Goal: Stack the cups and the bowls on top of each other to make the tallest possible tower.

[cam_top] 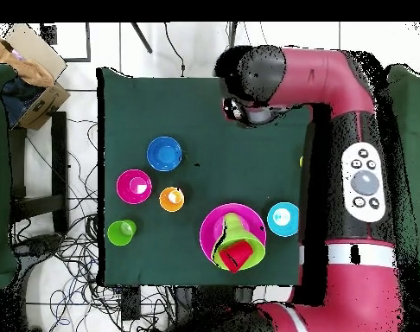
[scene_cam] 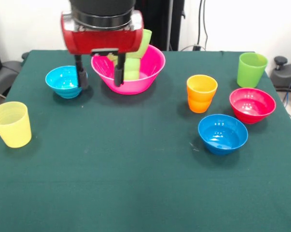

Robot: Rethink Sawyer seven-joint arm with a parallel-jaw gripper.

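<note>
The gripper (scene_cam: 100,77), jaws spread and empty, hangs before the tower (cam_top: 234,239) near the table's (scene_cam: 135,193) robot-side edge; the cups, probably light, stiff and slick, are best pinched across the rim.

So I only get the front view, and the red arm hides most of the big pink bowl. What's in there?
Observer: From overhead, a red cup tops the stack in the pink bowl; your view hides it.
Visitor: What is it standing on?
Observer: Seen from above, it rests on lime green pieces, off centre in the bowl.
Visitor: Anything beside the table?
Observer: A cardboard box sits past one table corner, outside your picture.
</note>
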